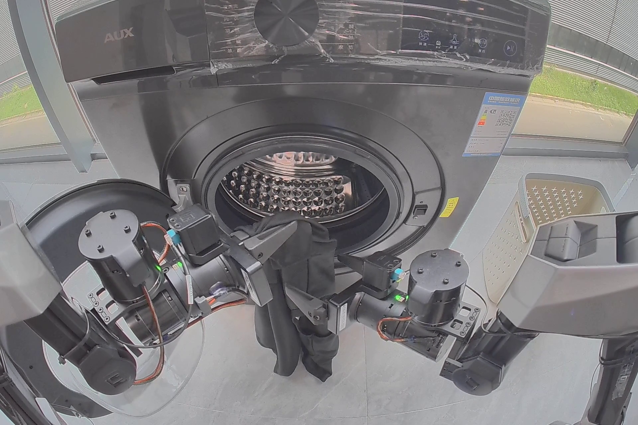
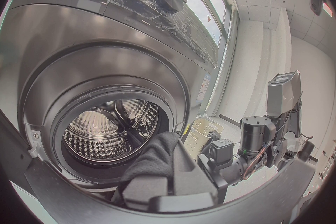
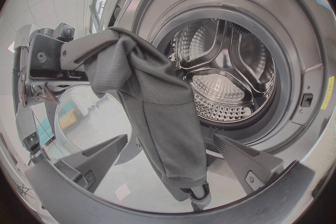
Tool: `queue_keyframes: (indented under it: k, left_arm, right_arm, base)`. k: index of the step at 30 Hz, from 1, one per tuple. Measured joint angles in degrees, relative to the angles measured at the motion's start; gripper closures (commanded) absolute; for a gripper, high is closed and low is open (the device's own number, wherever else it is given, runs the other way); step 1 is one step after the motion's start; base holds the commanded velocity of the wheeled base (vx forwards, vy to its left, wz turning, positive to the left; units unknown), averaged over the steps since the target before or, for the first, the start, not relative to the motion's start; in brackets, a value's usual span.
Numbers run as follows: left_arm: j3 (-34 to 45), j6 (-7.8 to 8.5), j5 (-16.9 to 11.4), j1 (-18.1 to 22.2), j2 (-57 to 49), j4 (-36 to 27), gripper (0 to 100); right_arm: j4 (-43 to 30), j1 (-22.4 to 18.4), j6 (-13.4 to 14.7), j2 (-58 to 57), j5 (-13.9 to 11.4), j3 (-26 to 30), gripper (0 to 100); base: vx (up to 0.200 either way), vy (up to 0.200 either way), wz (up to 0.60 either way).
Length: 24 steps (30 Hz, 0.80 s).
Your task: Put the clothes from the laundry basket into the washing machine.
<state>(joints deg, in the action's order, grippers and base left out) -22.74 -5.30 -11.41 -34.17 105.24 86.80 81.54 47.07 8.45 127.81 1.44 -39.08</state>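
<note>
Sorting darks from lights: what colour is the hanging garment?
Dark grey, mesh-textured fabric garment; right wrist view shows it best.

A dark garment (image 1: 304,263) hangs before the open washing machine (image 1: 199,114).

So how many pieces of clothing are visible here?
1. A dark garment hangs from the left gripper before the washing machine; the laundry basket is mostly hidden inside, so more may lie there.
</note>
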Motion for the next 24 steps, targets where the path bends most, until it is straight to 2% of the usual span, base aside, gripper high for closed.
queue_keyframes:
  k: [6, 7, 19, 20, 24]
  left_arm:
    - [0.3, -0.09, -0.1, -0.3, -0.3, 0.0, 100]
    - [0.3, -0.09, -0.1, -0.4, -0.4, 0.1, 100]
    - [0.7, -0.06, -0.3, -0.7, -0.6, 0.1, 100]
    - [0.7, -0.05, -0.3, -0.6, -0.6, 0.1, 0]
    - [0.8, -0.06, -0.3, -0.2, -0.2, 0.1, 0]
  right_arm:
    - [0.3, -0.6, 0.0, 2.6, 0.2, -3.0, 0]
    - [0.3, -0.7, 0.0, 2.9, 0.3, -3.3, 100]
    - [2.0, -0.2, 0.0, 3.9, 0.4, -4.1, 100]
    - [2.2, -0.1, 0.0, 3.9, 0.4, -4.0, 100]
    - [2.7, 0.3, 0.0, 3.5, 0.4, -3.2, 100]
  base:
    - [0.000, 0.000, 0.00]
    - [0.000, 0.000, 0.00]
    - [0.000, 0.000, 0.00]
    - [0.000, 0.000, 0.00]
    - [0.000, 0.000, 0.00]
